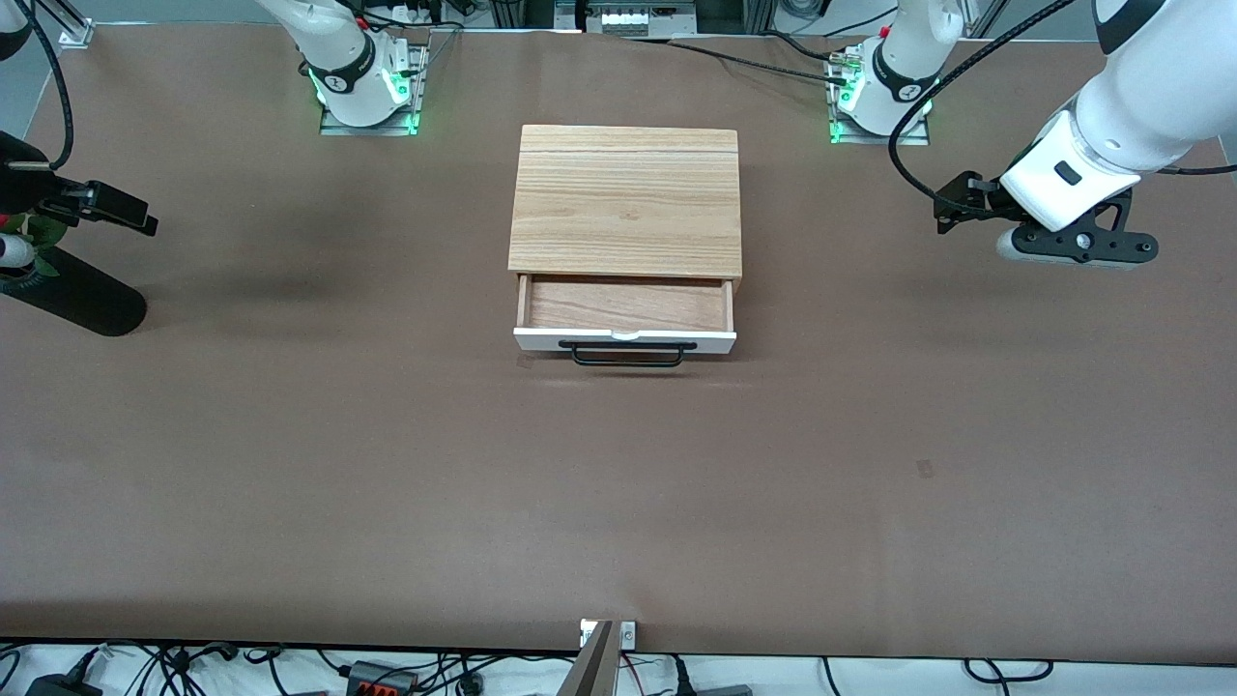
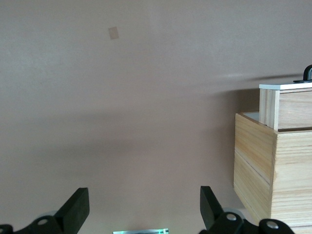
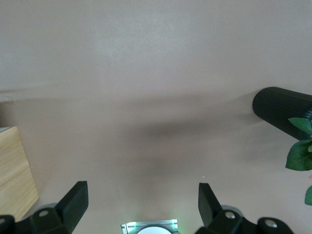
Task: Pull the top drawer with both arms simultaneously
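The light-wood cabinet (image 1: 626, 198) stands mid-table. Its top drawer (image 1: 624, 338) is pulled partly out toward the front camera, showing a white front panel, a black bar handle (image 1: 626, 354) and a bare wood inside. In the left wrist view the drawer (image 2: 287, 105) juts from the cabinet (image 2: 263, 165). My left gripper (image 1: 952, 208) (image 2: 142, 195) hangs open over the table toward the left arm's end, well apart from the cabinet. My right gripper (image 1: 121, 211) (image 3: 141, 190) hangs open toward the right arm's end, holding nothing. A cabinet corner (image 3: 14, 170) shows in the right wrist view.
A black cylinder (image 1: 77, 295) (image 3: 280, 109) with green leaves (image 3: 300, 151) stands beside the right gripper at the table's edge. A small patch (image 1: 925, 469) (image 2: 113, 33) marks the table nearer the front camera. Both arm bases (image 1: 362, 87) stand along the edge farthest from the camera.
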Available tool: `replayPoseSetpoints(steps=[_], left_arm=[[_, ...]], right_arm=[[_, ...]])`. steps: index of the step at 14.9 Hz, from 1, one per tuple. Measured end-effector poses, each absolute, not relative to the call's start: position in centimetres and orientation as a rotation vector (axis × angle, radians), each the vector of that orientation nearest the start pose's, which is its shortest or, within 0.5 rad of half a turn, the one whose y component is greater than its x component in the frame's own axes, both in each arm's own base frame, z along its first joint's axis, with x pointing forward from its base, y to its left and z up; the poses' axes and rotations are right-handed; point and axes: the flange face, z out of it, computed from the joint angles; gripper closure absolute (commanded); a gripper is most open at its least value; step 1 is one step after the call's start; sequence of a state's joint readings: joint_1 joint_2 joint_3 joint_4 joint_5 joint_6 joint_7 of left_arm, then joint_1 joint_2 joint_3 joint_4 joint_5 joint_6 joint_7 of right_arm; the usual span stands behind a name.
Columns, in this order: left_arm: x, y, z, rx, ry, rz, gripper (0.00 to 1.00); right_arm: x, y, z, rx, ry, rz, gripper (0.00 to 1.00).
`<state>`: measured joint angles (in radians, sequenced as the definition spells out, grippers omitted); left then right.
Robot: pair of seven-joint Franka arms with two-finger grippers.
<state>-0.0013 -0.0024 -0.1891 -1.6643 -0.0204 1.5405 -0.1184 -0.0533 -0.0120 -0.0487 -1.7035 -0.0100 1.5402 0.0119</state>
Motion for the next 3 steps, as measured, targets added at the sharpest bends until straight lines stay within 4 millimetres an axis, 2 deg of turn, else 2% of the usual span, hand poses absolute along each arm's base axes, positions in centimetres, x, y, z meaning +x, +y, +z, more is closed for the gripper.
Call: replayPoseSetpoints(steps=[3], left_arm=[[53.62,-10.28,57.85,-3.145,0.1,0.2,0.0]], right_arm=[[53.39,-5.77,56.47,-3.124,0.184,0.286,0.0]])
